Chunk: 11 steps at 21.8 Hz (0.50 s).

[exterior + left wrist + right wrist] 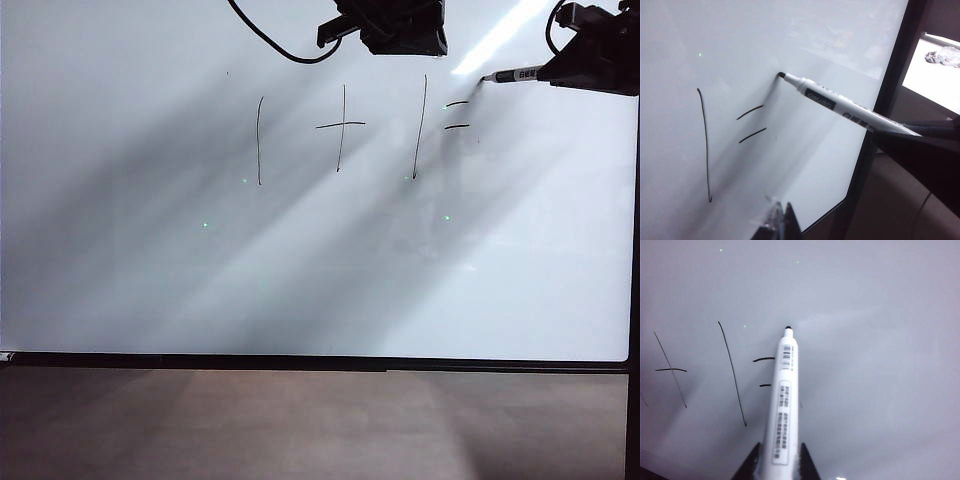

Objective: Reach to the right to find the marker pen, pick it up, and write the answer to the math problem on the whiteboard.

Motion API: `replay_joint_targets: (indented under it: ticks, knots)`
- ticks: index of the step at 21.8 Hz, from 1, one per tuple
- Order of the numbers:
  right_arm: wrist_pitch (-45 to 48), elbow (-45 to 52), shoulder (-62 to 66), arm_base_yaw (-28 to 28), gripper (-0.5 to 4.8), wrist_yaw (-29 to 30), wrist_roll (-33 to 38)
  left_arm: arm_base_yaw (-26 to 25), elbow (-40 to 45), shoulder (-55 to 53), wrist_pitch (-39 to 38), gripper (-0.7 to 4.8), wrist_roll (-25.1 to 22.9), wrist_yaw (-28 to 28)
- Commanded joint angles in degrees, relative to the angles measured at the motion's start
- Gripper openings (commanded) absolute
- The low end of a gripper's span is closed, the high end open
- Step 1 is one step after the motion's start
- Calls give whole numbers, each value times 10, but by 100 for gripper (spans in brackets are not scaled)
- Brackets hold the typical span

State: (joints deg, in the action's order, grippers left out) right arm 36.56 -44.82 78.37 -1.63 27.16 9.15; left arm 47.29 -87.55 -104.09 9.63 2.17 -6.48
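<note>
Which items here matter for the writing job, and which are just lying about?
In the job: marker pen, held in the right gripper, tip at the whiteboard; math problem.

Lying about: left gripper, idle by the board; black cable; crumpled thing off the board.

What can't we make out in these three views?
- Left claw: only its tips show in the left wrist view, cut by the frame edge; open or shut unclear.
- Marker pen tip: contact with the whiteboard can't be confirmed.
- Pen label: too blurred to read in the right wrist view.
</note>
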Motion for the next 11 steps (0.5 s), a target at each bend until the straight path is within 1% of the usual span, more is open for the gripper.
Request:
replay_joint_targets:
  ticks: [1, 11]
  knots:
    - [12, -4, -3, 0, -6, -5, -2, 1, 0, 2, 6, -4, -2, 1]
    - [14, -4, -3, 0, -6, -14, -2, 1, 0, 2, 6, -4, -2, 1]
